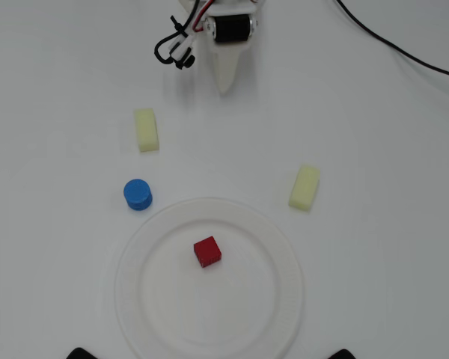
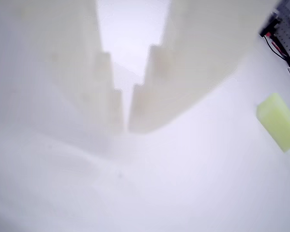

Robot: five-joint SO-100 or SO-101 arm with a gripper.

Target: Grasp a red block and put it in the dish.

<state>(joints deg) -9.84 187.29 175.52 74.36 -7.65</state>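
one red block (image 1: pixel 207 251) already lay in the dish (image 1: pixel 280 299), so little seemed left, while the empty jaws, nearly together, sat well away over the tabletop (image 1: pixel 389 134).

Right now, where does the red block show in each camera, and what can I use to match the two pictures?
Overhead view: the red block lies inside the dish, slightly above its centre, apart from the gripper at the top edge.
Wrist view: the red block is not in it; the gripper fills most of the picture, fingertips nearly together.
Shared landmark: probably a pale yellow block, at the wrist view's right edge; which of the two cannot be told for sure.
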